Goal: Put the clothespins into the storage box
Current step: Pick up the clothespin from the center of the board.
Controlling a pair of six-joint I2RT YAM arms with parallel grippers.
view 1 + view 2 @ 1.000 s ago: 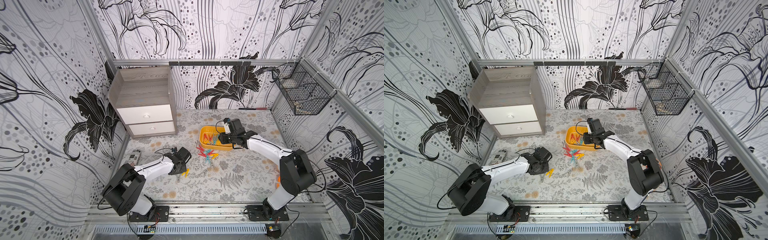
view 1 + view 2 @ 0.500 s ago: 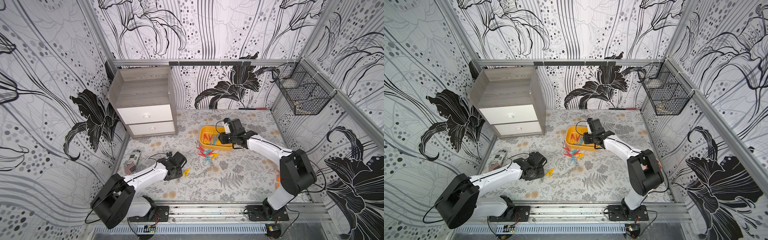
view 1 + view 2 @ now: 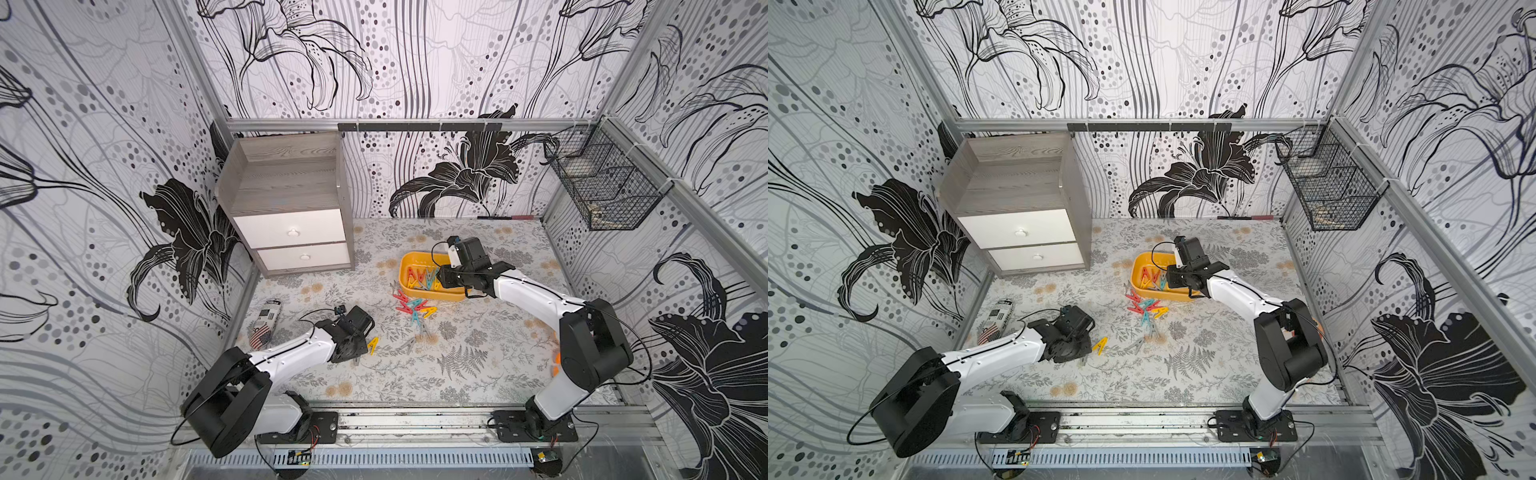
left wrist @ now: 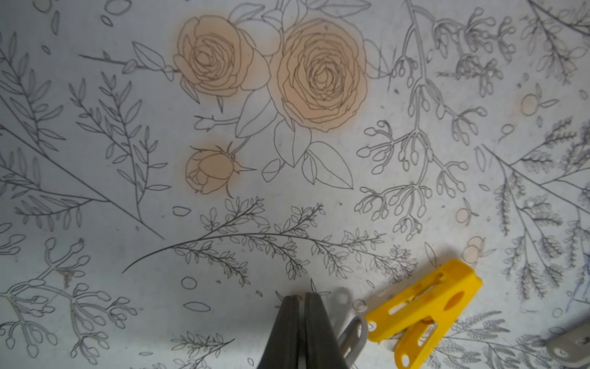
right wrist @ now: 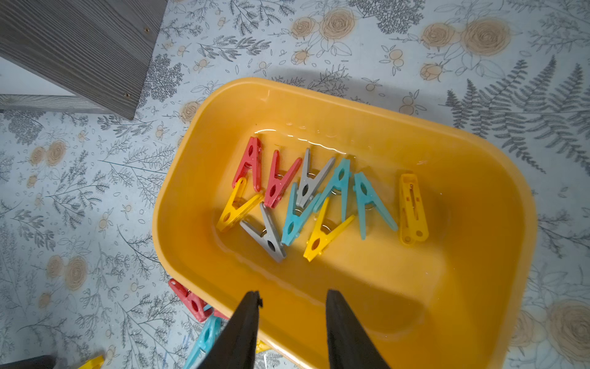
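Left hand (image 4: pixel 298 297) has pressed together beside the yellow clothespin (image 4: pixel 424 306); right hand (image 5: pixel 292 297) stays spread above storage box (image 5: pixel 351 108).

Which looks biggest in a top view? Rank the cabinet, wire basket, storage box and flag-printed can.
1. cabinet
2. wire basket, though it hangs higher, nearer the camera
3. storage box
4. flag-printed can

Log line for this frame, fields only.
left hand: shut, empty, near yellow clothespin | right hand: open, empty, over storage box | clothespins: several boxed, others loose
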